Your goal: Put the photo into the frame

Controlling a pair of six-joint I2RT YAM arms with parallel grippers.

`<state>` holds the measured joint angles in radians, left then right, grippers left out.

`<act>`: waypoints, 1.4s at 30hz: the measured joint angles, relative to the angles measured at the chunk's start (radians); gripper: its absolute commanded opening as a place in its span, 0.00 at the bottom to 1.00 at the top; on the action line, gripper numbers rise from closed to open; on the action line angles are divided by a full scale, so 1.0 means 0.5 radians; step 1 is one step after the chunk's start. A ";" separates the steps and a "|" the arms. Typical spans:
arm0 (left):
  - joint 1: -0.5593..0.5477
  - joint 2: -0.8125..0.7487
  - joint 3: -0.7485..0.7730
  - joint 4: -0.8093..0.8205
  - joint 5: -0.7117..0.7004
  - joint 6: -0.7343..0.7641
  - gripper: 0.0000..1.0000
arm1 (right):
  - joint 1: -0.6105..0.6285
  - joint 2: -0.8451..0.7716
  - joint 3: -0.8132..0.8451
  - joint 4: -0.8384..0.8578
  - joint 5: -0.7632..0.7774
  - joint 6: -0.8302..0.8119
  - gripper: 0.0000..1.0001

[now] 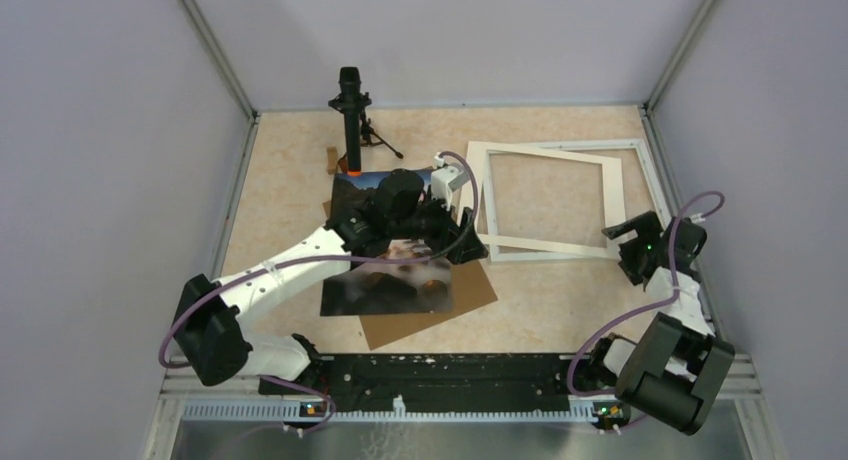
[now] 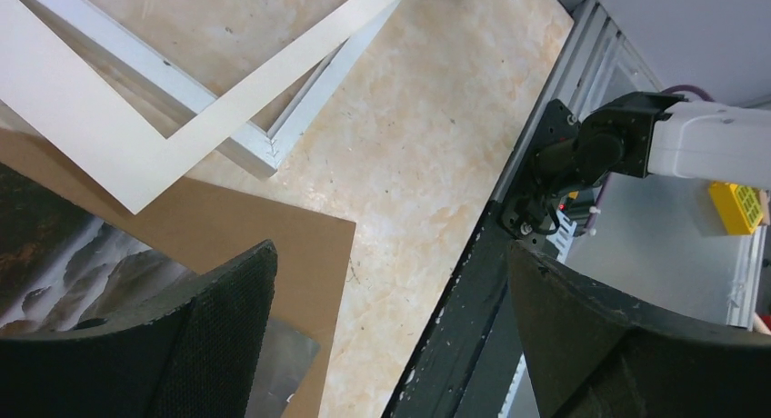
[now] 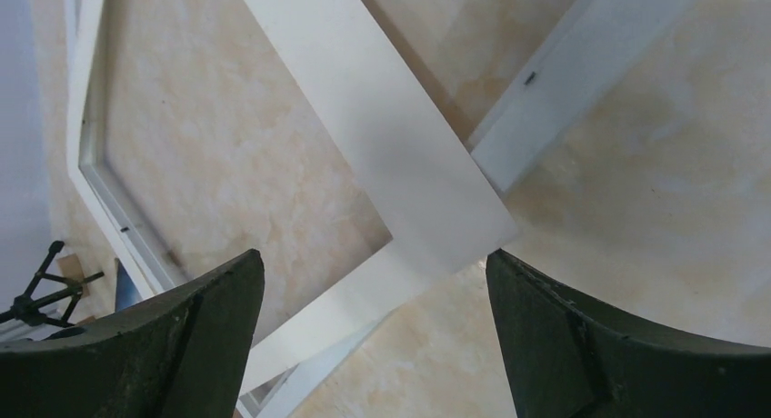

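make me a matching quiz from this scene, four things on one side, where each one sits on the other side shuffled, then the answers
Things
1. photo
2. cardboard sheet
3. white mat
4. black tripod stand

Places
A. upright near the far wall
B. lying askew on top of the frame
C. flat on the table, sticking out from under the photo
D. on the cardboard sheet, beneath the open left gripper

Pairs: 1-D, 2-C, 3-B, 4-A

Beige marbled table (image 1: 280, 180) carries frame (image 1: 590, 143), cardboard sheet (image 1: 470, 298), tripod (image 1: 350, 110).
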<state>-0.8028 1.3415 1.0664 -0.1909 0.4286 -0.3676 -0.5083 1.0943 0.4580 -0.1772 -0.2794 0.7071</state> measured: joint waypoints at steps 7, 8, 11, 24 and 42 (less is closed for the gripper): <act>-0.092 -0.023 -0.001 -0.044 -0.098 0.072 0.98 | -0.015 -0.071 0.000 0.176 -0.031 0.041 0.87; -0.099 -0.027 -0.001 -0.045 -0.106 0.078 0.98 | -0.016 -0.085 0.000 0.191 -0.033 0.057 0.87; -0.105 -0.037 -0.001 -0.048 -0.121 0.091 0.98 | -0.019 -0.136 0.000 0.221 -0.053 0.098 0.86; -0.111 -0.052 -0.001 -0.063 -0.159 0.101 0.98 | -0.024 -0.072 -0.226 0.955 -0.125 0.440 0.77; 0.022 0.055 -0.002 -0.070 -0.201 0.043 0.98 | 0.555 0.649 0.664 0.108 -0.097 -0.254 0.90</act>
<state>-0.7918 1.3689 1.0657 -0.2260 0.3279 -0.3458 -0.2310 1.4189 0.7898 -0.1230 -0.3279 0.5800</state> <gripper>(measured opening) 0.983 0.899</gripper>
